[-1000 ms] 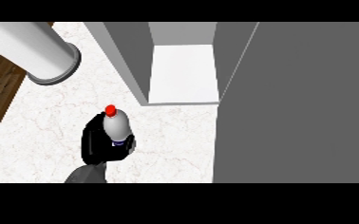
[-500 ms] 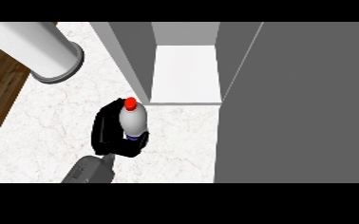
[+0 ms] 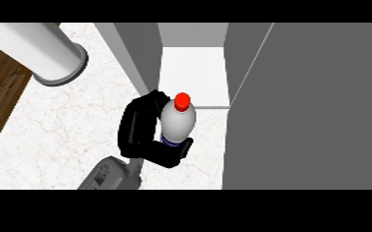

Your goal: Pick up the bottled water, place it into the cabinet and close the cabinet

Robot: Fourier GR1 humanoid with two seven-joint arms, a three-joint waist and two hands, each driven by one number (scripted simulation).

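a grey forearm [image 3: 109, 174] comes in from the bottom edge, a bit left of the middle. at its end is the left robot hand [image 3: 137, 128], which is black. its fingers curl up along the left side of the water bottle [image 3: 178, 123] and its thumb wraps under the near side, so the robot hand is grasping the bottle. the bottle is pale grey with a red cap [image 3: 181, 99] on top and a dark band low down. its bottom is hidden by the hand, so i cannot tell if it touches the white marble tabletop [image 3: 73, 118].

the bottle is just in front of the open cabinet [image 3: 138, 54], not inside it. its cap lines up with the front edge of the cabinet's white shelf [image 3: 193, 69]. a big flat grey panel [image 3: 305, 108] stands on the right of the opening.

far off at the top left lies a fat white tube [image 3: 40, 46] with a grey end. brown wooden floor [image 3: 13, 86] shows past the tabletop's left edge.
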